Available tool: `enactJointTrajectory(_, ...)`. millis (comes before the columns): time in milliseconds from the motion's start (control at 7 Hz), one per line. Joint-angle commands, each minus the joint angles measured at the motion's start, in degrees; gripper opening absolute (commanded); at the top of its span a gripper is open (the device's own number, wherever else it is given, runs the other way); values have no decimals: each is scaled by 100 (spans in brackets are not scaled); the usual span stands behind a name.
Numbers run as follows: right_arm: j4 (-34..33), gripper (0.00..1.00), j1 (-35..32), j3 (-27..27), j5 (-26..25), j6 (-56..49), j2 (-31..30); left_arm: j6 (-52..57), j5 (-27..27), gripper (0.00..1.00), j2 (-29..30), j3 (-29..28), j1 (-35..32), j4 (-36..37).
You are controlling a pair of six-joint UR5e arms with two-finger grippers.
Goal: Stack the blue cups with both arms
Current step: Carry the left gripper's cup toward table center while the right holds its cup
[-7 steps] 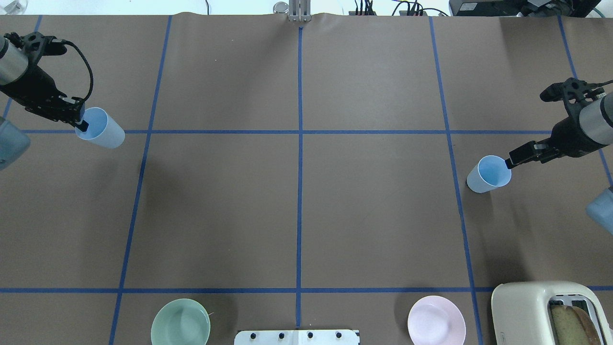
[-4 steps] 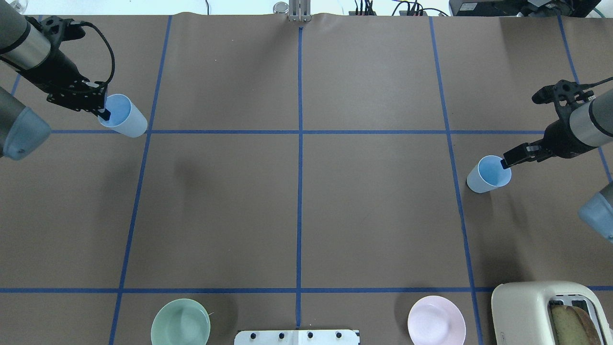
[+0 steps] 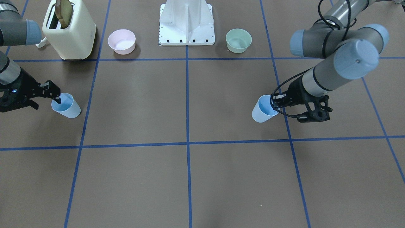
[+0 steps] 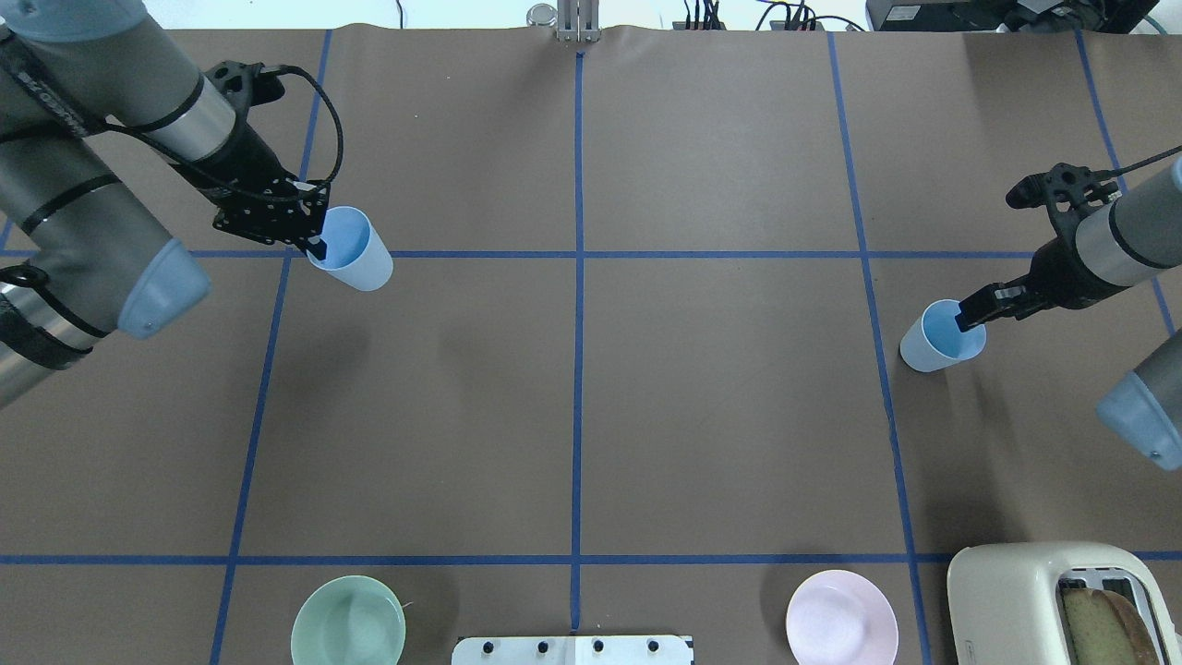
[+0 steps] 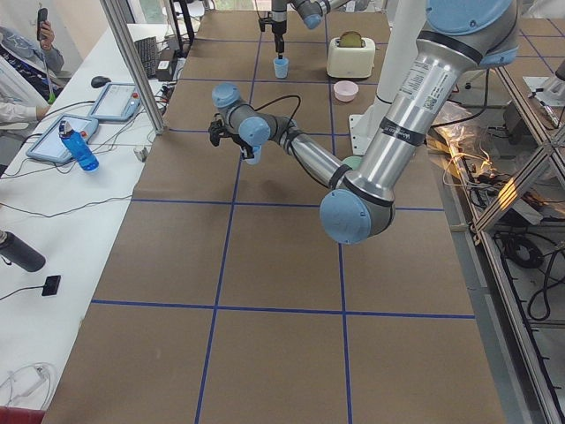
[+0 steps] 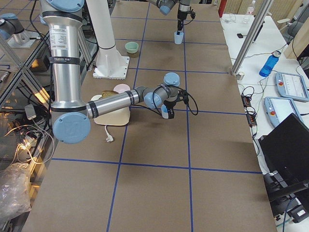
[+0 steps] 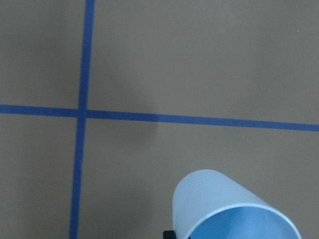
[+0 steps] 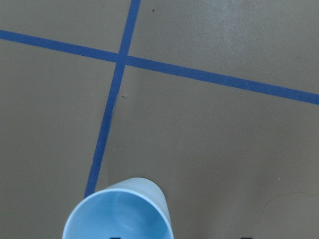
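Left arm [image 4: 92,185] enters far left, right arm [image 4: 1131,235] right. Left gripper [image 4: 316,247] clamped on rim of left cup [image 4: 358,257], raised above table [image 4: 591,416]. Right gripper [image 4: 965,320]: finger inside right cup [image 4: 931,349], standing at right; grip can't tell.

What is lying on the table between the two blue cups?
Nothing. Overhead, only bare table and blue tape lines lie between the left cup and right cup.
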State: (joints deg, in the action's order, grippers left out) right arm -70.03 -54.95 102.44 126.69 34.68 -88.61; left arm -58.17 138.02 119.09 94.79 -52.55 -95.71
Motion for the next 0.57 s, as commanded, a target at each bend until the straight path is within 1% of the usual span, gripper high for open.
enactJointTrajectory(0, 6, 65, 63, -136, -13, -6, 54, -692, -257, 0, 429, -4, 463, 0)
enactJointTrajectory(143, -2, 65, 98, -188, -13, 21, 141, -930, -372, 0, 570, -13, 674, 0)
enactJointTrajectory(286, -2, 60, 133, -189, -13, 47, 160, -967, -434, 0, 615, -13, 746, 0)
enactJointTrajectory(429, 6, 46, 168, -189, -13, 39, 160, -1098, -443, 0, 702, -31, 833, 0)
